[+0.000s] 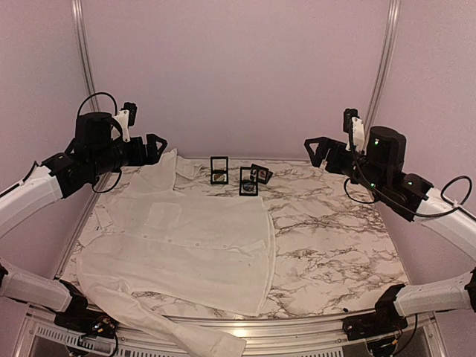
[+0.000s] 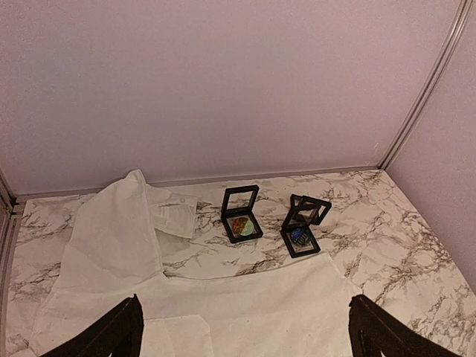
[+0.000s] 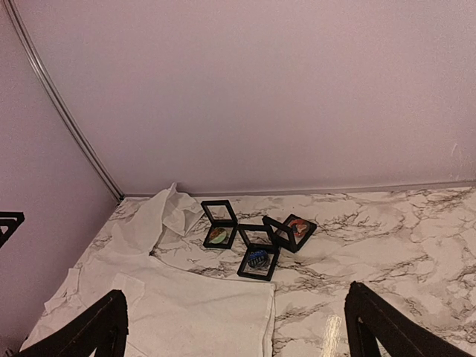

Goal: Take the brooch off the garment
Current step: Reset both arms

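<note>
The white shirt (image 1: 193, 245) lies spread flat on the left half of the marble table, one sleeve hanging over the near edge. It also shows in the left wrist view (image 2: 245, 305) and the right wrist view (image 3: 186, 305). I see no brooch on its cloth in any view. My left gripper (image 1: 152, 145) hangs high over the shirt's far left part, jaws wide open and empty (image 2: 245, 331). My right gripper (image 1: 316, 149) hangs high over the table's far right, jaws wide open and empty (image 3: 238, 327).
Three open black display boxes stand behind the shirt: one with a green-orange piece (image 2: 240, 214) (image 3: 220, 225), one with a blue piece (image 2: 301, 230) (image 3: 258, 253), one with a red piece (image 3: 294, 229). Bare marble (image 1: 335, 238) lies to the right. Walls close the back and sides.
</note>
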You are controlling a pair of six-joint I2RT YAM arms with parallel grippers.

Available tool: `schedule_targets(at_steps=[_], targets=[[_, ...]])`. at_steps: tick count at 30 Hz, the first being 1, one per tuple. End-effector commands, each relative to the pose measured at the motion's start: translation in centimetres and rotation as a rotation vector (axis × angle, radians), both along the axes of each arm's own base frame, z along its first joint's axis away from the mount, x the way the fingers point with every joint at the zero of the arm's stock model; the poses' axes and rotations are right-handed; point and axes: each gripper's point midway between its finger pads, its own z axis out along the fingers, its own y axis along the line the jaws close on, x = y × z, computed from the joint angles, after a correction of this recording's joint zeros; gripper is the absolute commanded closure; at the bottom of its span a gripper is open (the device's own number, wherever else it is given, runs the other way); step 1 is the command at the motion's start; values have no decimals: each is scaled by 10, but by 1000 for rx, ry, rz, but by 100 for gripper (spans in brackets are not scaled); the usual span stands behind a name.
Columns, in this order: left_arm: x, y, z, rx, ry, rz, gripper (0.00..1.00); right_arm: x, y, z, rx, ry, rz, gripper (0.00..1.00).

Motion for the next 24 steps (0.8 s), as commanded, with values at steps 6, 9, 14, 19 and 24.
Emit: schedule_targets(at_steps=[6,9,14,19,24], targets=[[-4,0,9,4,-8,-12,1,1,0,6,7,-10,1,2],[-4,0,8,5,-8,-13,1,1,0,6,6,-9,1,2],[-4,-1,7,7,-5,-15,1,1,0,6,7,-9,1,1],[-4,-1,7,7,-6,-17,1,2,1,6,6,-10,3,2],[-4,-1,7,10,-6,-19,1,2,1,6,8,-8,4,2]])
